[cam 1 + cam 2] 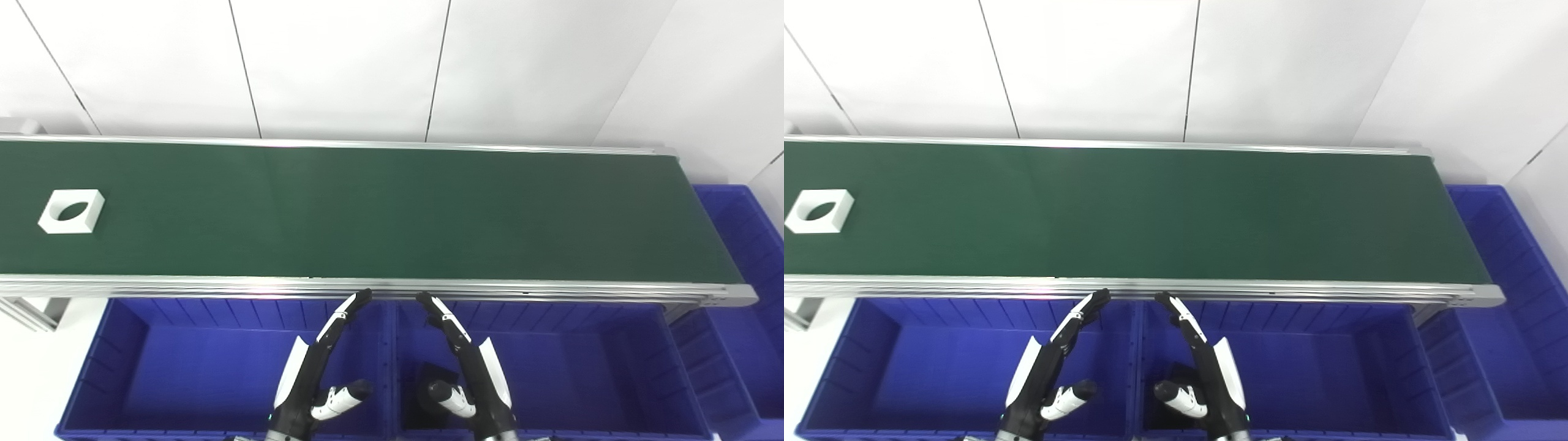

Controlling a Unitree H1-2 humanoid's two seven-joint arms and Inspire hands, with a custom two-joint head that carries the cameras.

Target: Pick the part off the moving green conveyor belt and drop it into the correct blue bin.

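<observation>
A white square part [71, 211] with a round hole lies flat on the green conveyor belt [380, 211], near its far left end. My left hand [321, 364] is open, fingers stretched toward the belt's near rail, hovering over the left blue bin [135, 367]. My right hand [465, 364] is open too, mirrored beside it over the middle blue bin [582, 367]. Neither hand holds anything, and both are far to the right of the part. A dark object [432, 392] lies on the middle bin's floor, partly hidden by my right hand.
A third blue bin [750, 269] stands past the belt's right end. Silver aluminium rails [380, 286] edge the belt, with a frame leg [27, 309] at the lower left. White wall panels rise behind the belt.
</observation>
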